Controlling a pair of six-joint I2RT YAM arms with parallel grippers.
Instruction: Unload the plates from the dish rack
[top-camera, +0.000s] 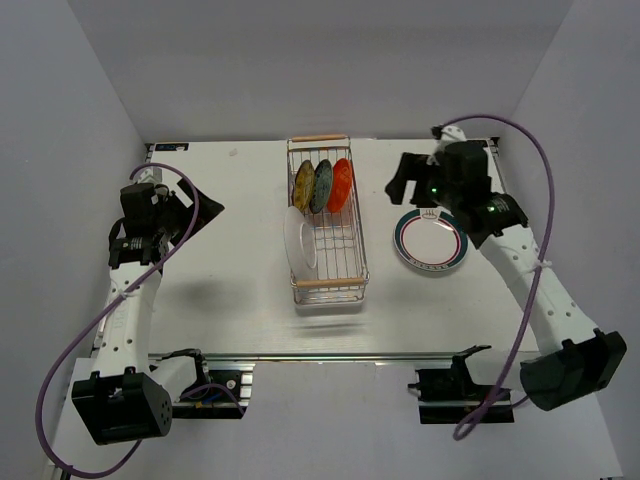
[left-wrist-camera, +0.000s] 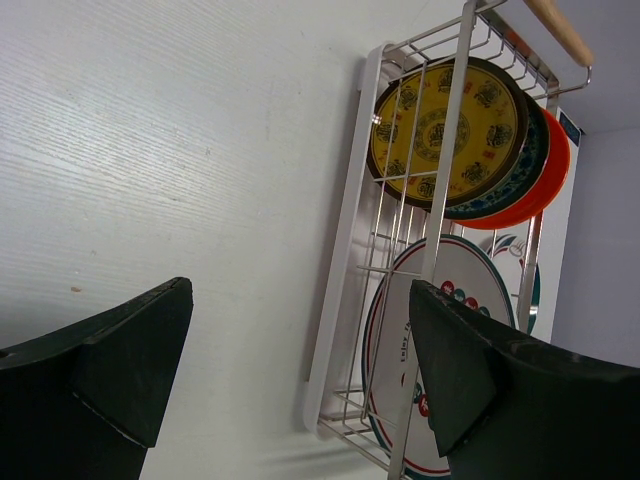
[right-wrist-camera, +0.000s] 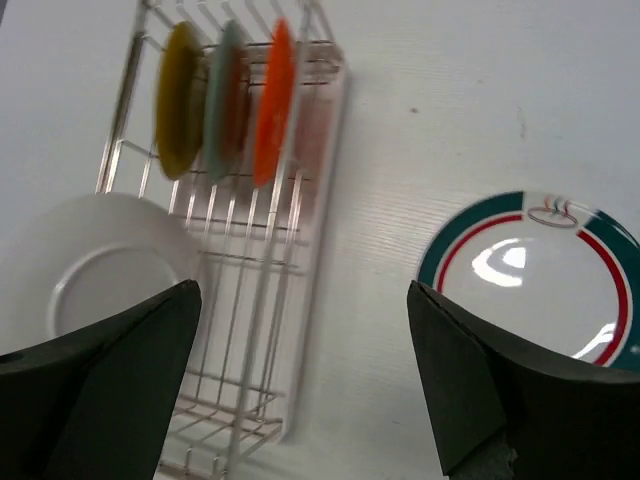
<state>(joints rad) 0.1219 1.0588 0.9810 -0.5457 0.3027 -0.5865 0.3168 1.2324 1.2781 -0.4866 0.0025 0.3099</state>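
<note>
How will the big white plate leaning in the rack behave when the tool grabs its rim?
The white plate looks rigid and smooth, so it is probably slippery in a rim pinch. It stands tilted against the left wires of the dish rack, so a nudge may tip it. It is likely breakable if dropped.

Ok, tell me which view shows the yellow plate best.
Left wrist: the yellow plate faces the lens, pattern clear behind the dish rack wires. Top external shows it small and edge-on; right wrist, edge-on and blurred.
</note>
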